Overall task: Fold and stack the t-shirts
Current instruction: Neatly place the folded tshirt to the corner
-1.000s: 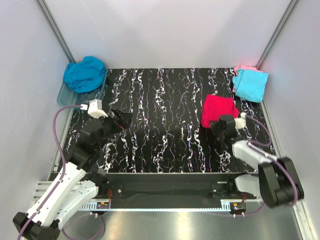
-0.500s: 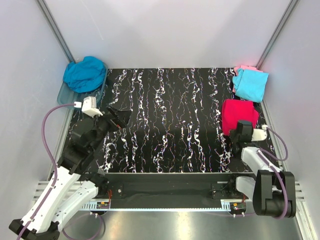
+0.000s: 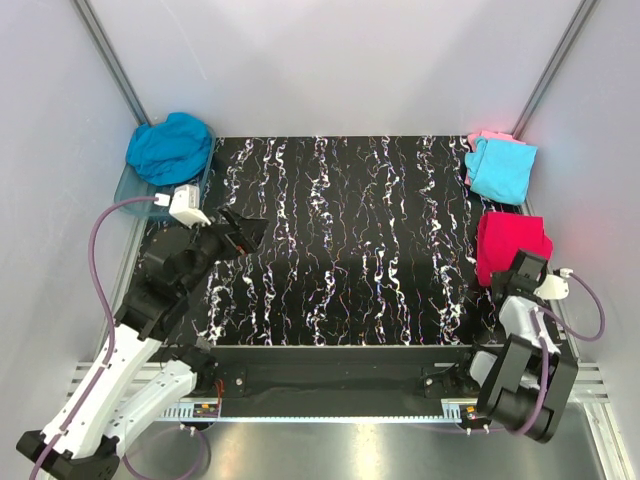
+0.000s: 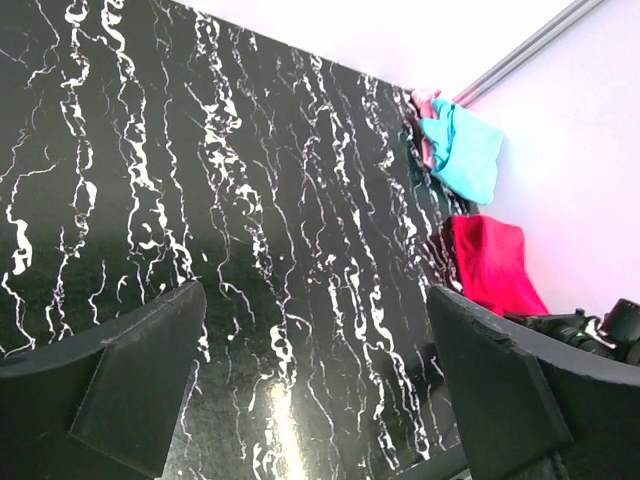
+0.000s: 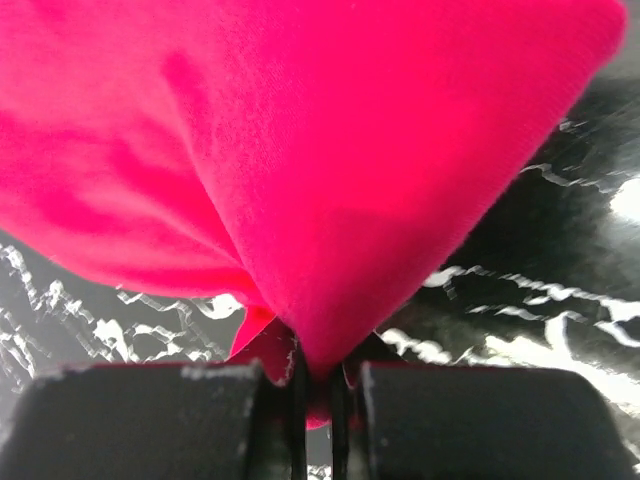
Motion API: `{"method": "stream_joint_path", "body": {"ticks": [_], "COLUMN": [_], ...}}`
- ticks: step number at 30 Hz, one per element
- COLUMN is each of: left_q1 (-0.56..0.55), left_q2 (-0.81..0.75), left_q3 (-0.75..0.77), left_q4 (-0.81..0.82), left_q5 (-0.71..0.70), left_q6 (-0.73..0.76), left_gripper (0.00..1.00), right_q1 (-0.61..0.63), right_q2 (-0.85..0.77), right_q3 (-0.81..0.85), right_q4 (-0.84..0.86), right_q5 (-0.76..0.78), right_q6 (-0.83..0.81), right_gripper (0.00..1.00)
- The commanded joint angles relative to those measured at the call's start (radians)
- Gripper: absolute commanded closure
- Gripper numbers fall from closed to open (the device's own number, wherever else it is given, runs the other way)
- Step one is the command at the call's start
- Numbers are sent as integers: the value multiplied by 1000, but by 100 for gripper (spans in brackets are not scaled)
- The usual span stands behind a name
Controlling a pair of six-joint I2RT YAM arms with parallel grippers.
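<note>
A folded bright pink-red t-shirt (image 3: 511, 243) lies at the table's right edge, and my right gripper (image 3: 522, 270) is shut on its near edge. In the right wrist view the red cloth (image 5: 330, 180) fills the frame and is pinched between the jaws. A light cyan t-shirt (image 3: 501, 169) lies folded on a pale pink t-shirt (image 3: 487, 136) in the far right corner. A teal-blue t-shirt (image 3: 170, 148) is bunched in the far left corner. My left gripper (image 3: 243, 233) hangs open over the left of the table with nothing in it.
A clear bluish plastic tub (image 3: 130, 186) sits under the teal-blue shirt at the far left. Grey walls with metal posts (image 3: 110, 60) close in the black marbled table (image 3: 340, 240) on three sides. The right arm is folded back close to its base (image 3: 520, 375).
My right gripper has dragged the pink-red shirt from the right middle of the table to the right edge, drawing back toward its base. The left gripper shifted slightly.
</note>
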Motion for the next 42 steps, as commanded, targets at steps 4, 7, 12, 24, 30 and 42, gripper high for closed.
{"method": "stream_joint_path", "body": {"ticks": [4,7,12,24,30,42], "left_q1": [-3,-3,-3,-2,-2,-2], "left_q2": [1,-12,-38,-87,-93,-95], "left_q3": [63,69,77,129,153,129], "left_q4": [13,1,-41,-133,-156,-154], "left_q5": [13,1,-30,-107,-127,-130], "left_q6": [52,55,67,105,115,93], "left_gripper": [1,1,1,1,1,1], "right_q1": [-90,-93,-110,-110,-110,-108], "right_q2": [91,139,248,439,450,93], "right_q3": [53,79,152,278,284,241], "right_q4": [4,12,33,66,103,-38], "right_q5": [-116,-146,-199,-223,-266,-189], "right_q6": [-35,-14,15,12,-11,-20], "right_gripper": [99,93,59,67,67,24]}}
